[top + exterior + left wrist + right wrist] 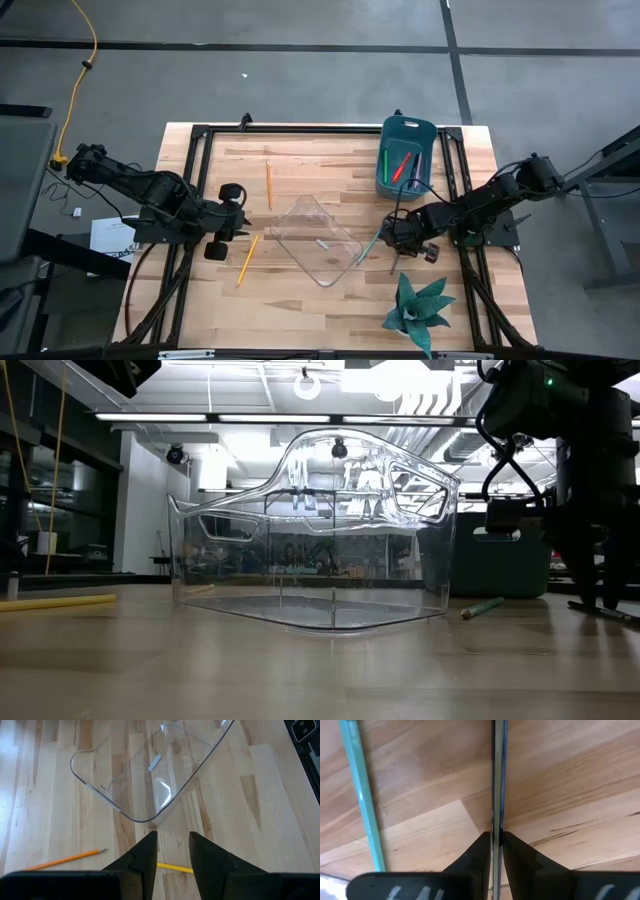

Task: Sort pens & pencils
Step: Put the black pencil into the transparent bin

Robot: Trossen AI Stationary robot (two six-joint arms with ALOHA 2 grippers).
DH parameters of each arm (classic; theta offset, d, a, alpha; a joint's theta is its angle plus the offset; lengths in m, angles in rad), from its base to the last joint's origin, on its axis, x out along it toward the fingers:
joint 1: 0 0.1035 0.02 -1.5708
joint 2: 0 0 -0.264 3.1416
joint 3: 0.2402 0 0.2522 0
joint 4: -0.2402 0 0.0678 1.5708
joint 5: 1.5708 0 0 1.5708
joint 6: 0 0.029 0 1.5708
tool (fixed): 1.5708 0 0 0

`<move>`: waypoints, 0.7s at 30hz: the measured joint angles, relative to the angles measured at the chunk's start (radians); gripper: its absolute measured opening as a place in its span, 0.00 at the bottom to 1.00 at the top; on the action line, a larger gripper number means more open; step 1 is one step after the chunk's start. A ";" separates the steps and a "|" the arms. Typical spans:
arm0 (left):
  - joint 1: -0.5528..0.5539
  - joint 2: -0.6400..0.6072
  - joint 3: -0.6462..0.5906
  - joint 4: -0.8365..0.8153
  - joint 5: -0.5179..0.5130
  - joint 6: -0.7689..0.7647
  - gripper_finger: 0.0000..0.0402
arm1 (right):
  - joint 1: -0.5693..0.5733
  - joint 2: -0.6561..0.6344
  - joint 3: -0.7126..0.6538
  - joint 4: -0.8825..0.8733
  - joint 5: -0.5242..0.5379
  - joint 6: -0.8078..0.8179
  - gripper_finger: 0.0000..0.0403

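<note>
We had the right gripper (493,851) down on the table w/ its fingers pinched onto a dark pen (497,780) that ran straight out ahead of it, teal pencil (362,800) lying just off to one side, apart from it. Left gripper (172,851) hung over the wood w/ a gap between its fingers, holding nothing, a yellow pencil (175,867) right under the tips and the clear bin (145,817) just ahead. Imo the pen's light, stiff and slick, so it'll prob pivot unless we grab near mid-barrel.
</note>
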 joint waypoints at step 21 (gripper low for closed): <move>-0.001 0.000 0.000 0.000 0.000 0.000 0.25 | 0.000 0.000 0.000 0.003 -0.020 0.003 0.10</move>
